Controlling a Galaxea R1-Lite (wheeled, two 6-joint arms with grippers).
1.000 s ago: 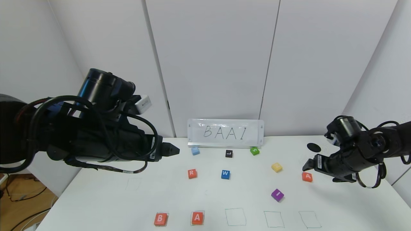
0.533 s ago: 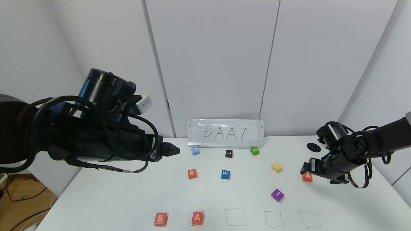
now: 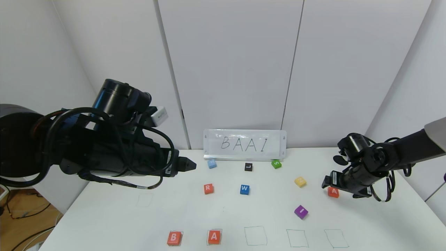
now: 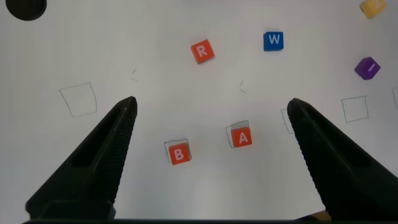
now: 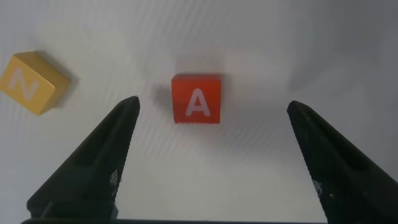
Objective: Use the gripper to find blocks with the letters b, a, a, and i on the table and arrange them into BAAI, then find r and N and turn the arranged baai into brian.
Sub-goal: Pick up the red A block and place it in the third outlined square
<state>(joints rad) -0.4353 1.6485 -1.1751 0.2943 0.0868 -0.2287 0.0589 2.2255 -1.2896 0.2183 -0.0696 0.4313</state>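
Blocks B [image 3: 174, 238] + A [image 3: 214, 237] sit in front outlines on tabletop [image 3: 104, 223]; purple I [image 3: 301, 211] mid-right. Right end effector [image 3: 329, 182], fingers apart, above loose A block [image 5: 197, 99]. R [image 3: 208, 188] mid. Left end effector [image 3: 186, 164] apart, raised far left.

- I am seeing orange B [image 3: 174, 238] and A [image 3: 214, 237] lying inside green squares at the table [image 3: 104, 223] front.
- Second orange A [image 3: 333, 192] and purple I [image 3: 301, 211] are lying loose at right.
- Orange R [image 3: 208, 188] is sitting mid-table.

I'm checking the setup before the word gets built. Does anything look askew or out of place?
The purple I, yellow N and green S blocks stand out: they sit rotated on the table, corners askew, unlike the squarely placed B block and A block in their outlines. Nothing is damaged.
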